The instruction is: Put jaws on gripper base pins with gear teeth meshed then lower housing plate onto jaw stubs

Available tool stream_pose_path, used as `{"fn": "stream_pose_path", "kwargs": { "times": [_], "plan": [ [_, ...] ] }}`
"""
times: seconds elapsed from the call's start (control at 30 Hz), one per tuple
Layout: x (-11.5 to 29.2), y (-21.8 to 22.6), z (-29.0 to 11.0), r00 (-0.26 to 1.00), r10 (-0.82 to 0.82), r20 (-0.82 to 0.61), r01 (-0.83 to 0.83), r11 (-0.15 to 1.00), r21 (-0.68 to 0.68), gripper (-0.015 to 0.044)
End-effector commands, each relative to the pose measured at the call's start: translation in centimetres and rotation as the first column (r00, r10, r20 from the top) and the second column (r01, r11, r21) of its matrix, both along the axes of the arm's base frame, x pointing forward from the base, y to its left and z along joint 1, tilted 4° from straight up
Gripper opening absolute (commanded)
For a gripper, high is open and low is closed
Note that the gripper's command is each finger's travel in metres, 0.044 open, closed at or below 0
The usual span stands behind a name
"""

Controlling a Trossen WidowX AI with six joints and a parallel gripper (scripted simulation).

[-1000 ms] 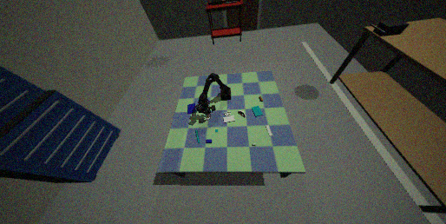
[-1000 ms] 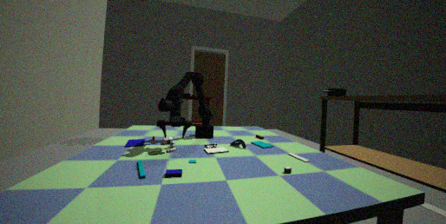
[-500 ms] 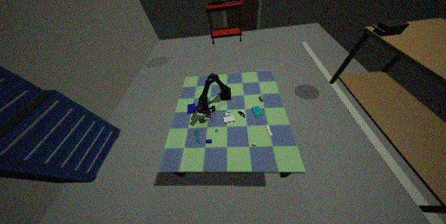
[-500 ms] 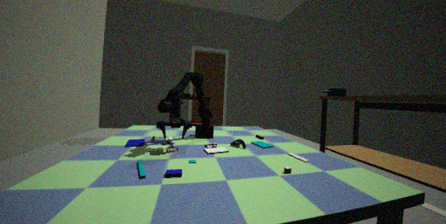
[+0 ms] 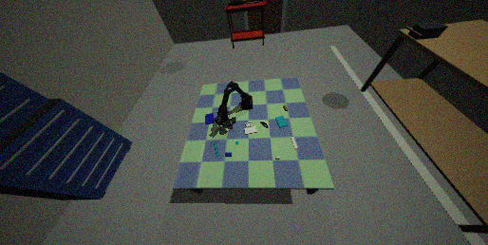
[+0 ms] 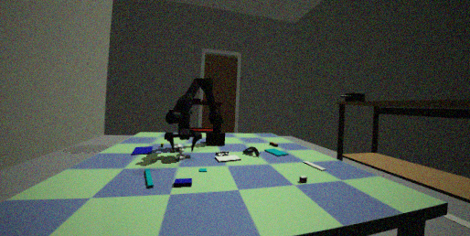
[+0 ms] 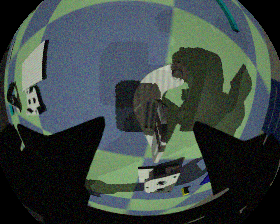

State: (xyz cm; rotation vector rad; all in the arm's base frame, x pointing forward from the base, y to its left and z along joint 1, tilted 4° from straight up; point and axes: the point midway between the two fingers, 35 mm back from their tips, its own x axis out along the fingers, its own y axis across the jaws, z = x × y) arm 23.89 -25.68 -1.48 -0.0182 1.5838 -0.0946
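Observation:
My gripper point(image 5: 224, 124) point(image 6: 183, 147) point(image 7: 151, 124) is open and empty, pointing down low over the table's left part. A pale curved jaw point(image 7: 160, 78) with teeth at one end lies under it between the fingertips in the wrist view, partly in shadow; its narrow part runs down the view. A white part with dark holes point(image 7: 166, 183) lies beyond it, low in the wrist view. A flat white plate point(image 5: 251, 130) point(image 6: 228, 158) point(image 7: 34, 67) lies apart, beside a smaller white part with dark openings point(image 7: 34, 101). I cannot tell for certain which is the base or the housing. A black curved part point(image 5: 264, 124) point(image 6: 251, 152) lies nearby.
A blue plate point(image 5: 209, 119) point(image 6: 142, 151) lies left of the gripper. A teal bar point(image 5: 216, 149) point(image 6: 148, 178), a blue block point(image 5: 228, 154) point(image 6: 183, 182) and a small teal piece point(image 5: 236, 142) point(image 6: 202, 170) lie nearer the front. A teal plate point(image 5: 281, 122) and white strip point(image 5: 294, 142) lie right.

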Motion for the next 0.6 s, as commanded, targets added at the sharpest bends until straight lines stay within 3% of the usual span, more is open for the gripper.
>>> {"fn": "stream_pose_path", "kwargs": {
  "times": [0.0, 0.57],
  "plan": [
    [-0.2, 0.0, -1.0, 1.0, 0.004, -0.007, -0.004, 1.0, 0.003, 0.044],
    [-0.2, 0.0, -2.1, 1.0, 0.005, -0.008, -0.005, 1.0, 0.002, 0.044]
  ]
}}
